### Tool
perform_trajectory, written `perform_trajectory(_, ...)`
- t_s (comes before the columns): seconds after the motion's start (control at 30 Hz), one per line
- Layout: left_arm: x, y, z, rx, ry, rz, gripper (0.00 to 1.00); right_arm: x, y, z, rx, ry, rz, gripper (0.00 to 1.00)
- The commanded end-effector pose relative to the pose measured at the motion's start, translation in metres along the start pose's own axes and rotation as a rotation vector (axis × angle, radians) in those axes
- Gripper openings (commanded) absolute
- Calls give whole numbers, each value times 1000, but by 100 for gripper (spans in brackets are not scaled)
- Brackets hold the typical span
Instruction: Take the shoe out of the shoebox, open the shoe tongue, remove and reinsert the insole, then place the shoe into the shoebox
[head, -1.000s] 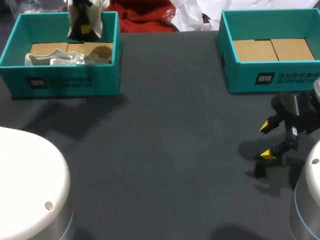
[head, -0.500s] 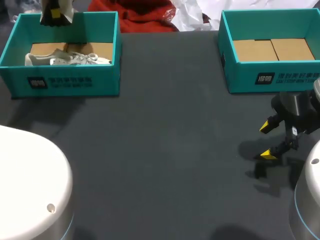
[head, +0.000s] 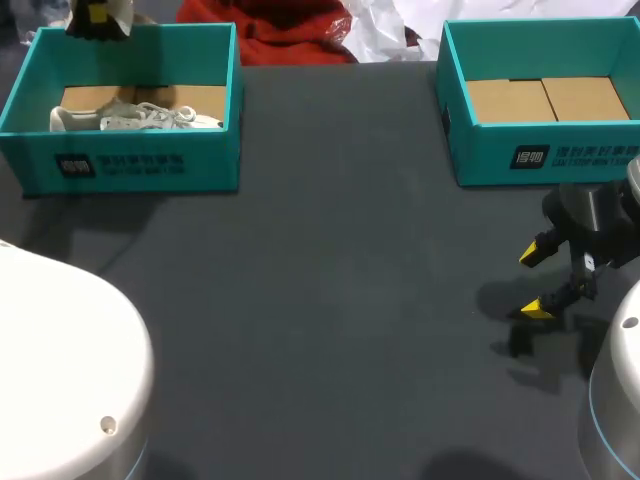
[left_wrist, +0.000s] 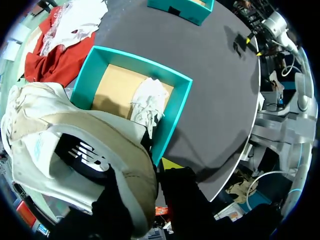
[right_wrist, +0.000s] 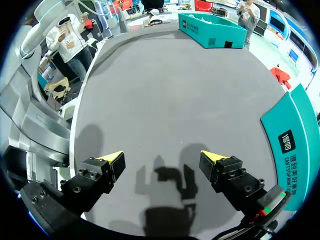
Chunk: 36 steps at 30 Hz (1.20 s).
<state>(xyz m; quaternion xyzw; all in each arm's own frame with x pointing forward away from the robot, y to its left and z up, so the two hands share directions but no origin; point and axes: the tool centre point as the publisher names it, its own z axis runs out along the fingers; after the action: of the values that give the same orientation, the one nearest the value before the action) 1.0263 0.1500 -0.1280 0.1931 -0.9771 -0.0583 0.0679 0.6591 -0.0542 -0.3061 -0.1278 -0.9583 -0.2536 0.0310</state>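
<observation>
You have the left gripper (head: 97, 15) clamped on a shoe (left_wrist: 75, 135) high above the box (head: 130, 165) where a second shoe (head: 135, 118) lies, right gripper (head: 538, 282) spread empty over the surface (head: 340, 280); the thin-looking hold may slip, dropping it off-edge.

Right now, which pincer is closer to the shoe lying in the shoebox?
Left. The left pincer, holding another shoe, hangs high up near that shoebox's front left corner; the right pincer sits far across the table.
</observation>
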Motion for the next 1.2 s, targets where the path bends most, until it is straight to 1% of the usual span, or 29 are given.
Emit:
perform_trajectory(0.03,-1,1,-2,-2,0,1,0,2,0,0,2,-4,0,100)
perform_trajectory(0.07,-1,1,-2,-2,0,1,0,2,0,0,2,-4,0,100)
perform_trajectory(0.1,-8,4,-4,-4,-17,-9,0,2,0,0,2,-4,0,100)
perform_trajectory(0.17,-24,14,-8,0,-18,-13,0,2,0,0,2,-4,0,100)
perform_trajectory(0.2,-31,17,-8,-15,-33,-18,0,2,0,0,2,-4,0,100)
perform_trajectory(0.33,-53,35,-7,-29,-55,-35,0,2,0,0,2,-4,0,100)
perform_trajectory(0.4,-64,43,-7,-15,-39,-45,0,2,0,0,2,-4,0,100)
perform_trajectory(0.5,-70,52,-6,15,-23,-1,0,2,0,0,2,-4,0,100)
perform_trajectory(0.63,-78,65,-5,19,-48,111,0,2,0,0,2,-4,0,100)
perform_trajectory(0.7,-82,70,-3,-6,-65,192,0,2,0,0,2,-4,0,100)
perform_trajectory(0.77,-87,75,-1,-40,-85,231,0,2,0,0,2,-4,0,100)
perform_trajectory(0.9,-102,88,1,-64,-117,350,0,2,0,0,2,-4,0,100)
perform_trajectory(0.93,-106,92,2,-78,-133,383,0,2,0,0,2,-4,0,100)
perform_trajectory(1.0,-110,102,3,-111,-202,505,0,2,0,0,2,-4,0,100)
perform_trajectory(1.03,-114,106,4,-126,-231,513,0,2,0,0,2,-4,0,100)
perform_trajectory(1.2,-114,106,4,-126,-231,513,0,2,0,0,2,-4,0,100)
